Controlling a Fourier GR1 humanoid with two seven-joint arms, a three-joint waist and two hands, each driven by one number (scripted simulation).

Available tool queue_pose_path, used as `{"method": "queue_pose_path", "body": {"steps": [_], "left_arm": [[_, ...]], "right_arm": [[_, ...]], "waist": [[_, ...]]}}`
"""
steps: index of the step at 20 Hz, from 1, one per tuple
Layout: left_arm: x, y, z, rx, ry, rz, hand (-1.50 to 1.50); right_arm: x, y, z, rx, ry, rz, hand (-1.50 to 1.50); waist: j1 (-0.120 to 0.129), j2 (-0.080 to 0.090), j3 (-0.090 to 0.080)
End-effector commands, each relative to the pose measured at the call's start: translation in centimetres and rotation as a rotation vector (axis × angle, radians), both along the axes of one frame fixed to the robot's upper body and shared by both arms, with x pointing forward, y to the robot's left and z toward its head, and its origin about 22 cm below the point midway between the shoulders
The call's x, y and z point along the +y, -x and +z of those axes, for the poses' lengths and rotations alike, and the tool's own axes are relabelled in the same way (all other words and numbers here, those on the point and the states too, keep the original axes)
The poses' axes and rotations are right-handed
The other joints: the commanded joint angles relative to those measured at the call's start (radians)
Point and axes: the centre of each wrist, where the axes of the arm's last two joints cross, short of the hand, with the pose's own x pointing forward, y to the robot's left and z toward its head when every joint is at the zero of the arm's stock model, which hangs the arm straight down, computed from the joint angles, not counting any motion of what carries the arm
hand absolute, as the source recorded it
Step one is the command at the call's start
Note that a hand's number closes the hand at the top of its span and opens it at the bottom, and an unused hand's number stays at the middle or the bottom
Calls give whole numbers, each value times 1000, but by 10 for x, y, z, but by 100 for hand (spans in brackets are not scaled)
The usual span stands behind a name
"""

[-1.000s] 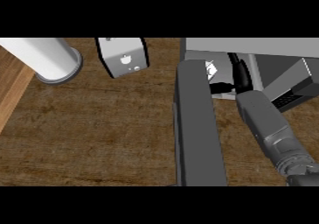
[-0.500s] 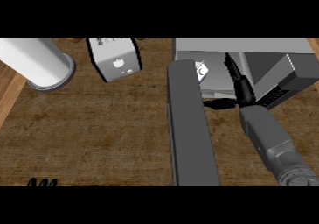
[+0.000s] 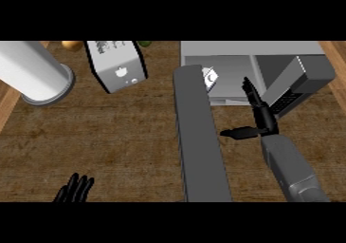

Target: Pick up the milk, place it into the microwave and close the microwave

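Milk carton (image 3: 211,79) inside open microwave (image 3: 273,61), just left of right hand (image 3: 261,118), fingers straight, holding nothing, left hand (image 3: 74,190) open at lower edge.

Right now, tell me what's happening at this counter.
The microwave stands open, its door swung out over the counter. The milk carton sits inside, just past the door's top edge. The right hand is open at the microwave's mouth, fingers straight, holding nothing. The left hand rests open at the lower left edge. The door is not yet closed.
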Motion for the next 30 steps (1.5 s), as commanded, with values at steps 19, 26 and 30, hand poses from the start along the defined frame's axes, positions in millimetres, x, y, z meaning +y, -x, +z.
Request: {"method": "queue_pose_path", "body": {"steps": [19, 26, 30], "left_arm": [[-91, -122, -27, 113, -277, -287, 150], [-128, -144, -73, 170, -474, -482, 150], [-151, -154, -87, 197, -453, -539, 150]], "right_arm": [[-88, 148, -1, -48, -33, -52, -150], [-130, 171, 27, -72, -25, -107, -150], [-141, 194, 33, -111, -45, -74, -150]], "waist": [[-24, 3, -2], [-27, 9, -2], [-28, 11, -1]]}}
